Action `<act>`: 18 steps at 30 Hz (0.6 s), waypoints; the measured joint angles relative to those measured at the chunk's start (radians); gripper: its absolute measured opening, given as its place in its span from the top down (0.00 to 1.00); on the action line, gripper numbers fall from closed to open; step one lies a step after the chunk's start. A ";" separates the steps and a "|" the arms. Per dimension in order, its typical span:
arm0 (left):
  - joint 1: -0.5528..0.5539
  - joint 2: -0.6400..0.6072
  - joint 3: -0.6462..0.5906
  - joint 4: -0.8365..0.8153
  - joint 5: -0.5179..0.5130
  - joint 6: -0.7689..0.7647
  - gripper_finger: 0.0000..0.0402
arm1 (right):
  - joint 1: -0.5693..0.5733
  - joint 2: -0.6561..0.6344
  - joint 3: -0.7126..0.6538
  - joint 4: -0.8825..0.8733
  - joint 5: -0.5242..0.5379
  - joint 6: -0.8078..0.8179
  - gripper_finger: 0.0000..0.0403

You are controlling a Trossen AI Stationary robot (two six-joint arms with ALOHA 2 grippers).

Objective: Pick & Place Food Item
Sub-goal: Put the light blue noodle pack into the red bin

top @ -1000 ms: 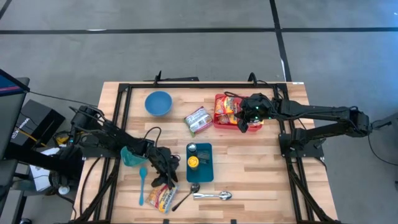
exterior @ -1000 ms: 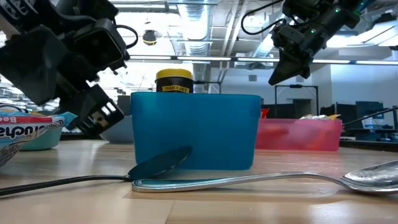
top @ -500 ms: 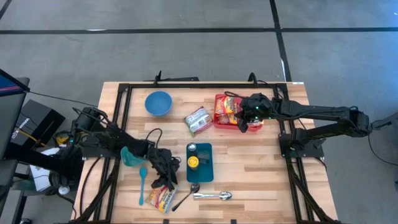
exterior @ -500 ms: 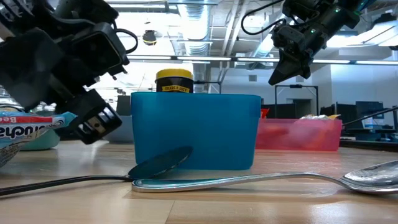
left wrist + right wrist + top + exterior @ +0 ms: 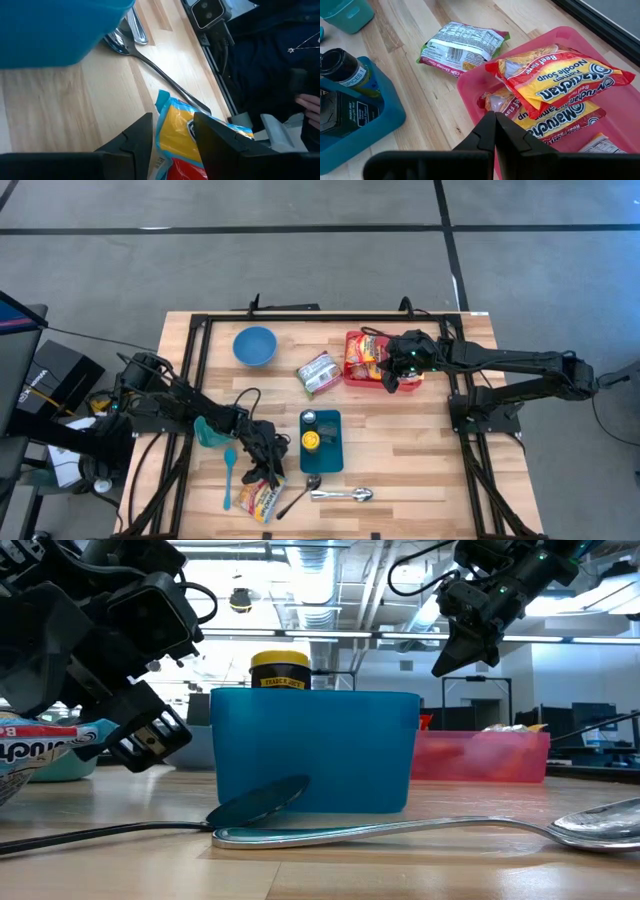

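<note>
Noodle packet [image 5: 262,498] lying near the table's [image 5: 420,465] front edge, beside the black spoon [image 5: 297,496]. Left gripper [image 5: 268,476], arm reaching low across the table, fingers part-open and straddling the packet's end. Right gripper [image 5: 392,381], fingers closed and empty, poised above the red bin [image 5: 352,376] of noodle packs.

We see a yellow-and-red noodle packet [image 5: 262,497] lying flat near the tabletop's front edge, beside a spoon [image 5: 343,495].
</note>
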 joint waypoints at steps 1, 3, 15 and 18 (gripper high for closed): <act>0.000 0.000 0.000 0.000 -0.001 0.001 0.67 | 0.000 0.000 0.000 0.000 0.000 0.000 1.00; 0.000 0.000 0.000 0.000 -0.003 0.005 0.70 | 0.000 0.000 0.000 0.000 0.000 0.000 1.00; 0.000 0.000 0.000 0.000 -0.003 0.008 0.90 | 0.000 0.000 0.000 0.000 0.000 0.008 1.00; 0.000 0.000 0.000 0.000 -0.002 0.008 0.94 | 0.000 0.000 0.000 0.000 0.000 0.011 1.00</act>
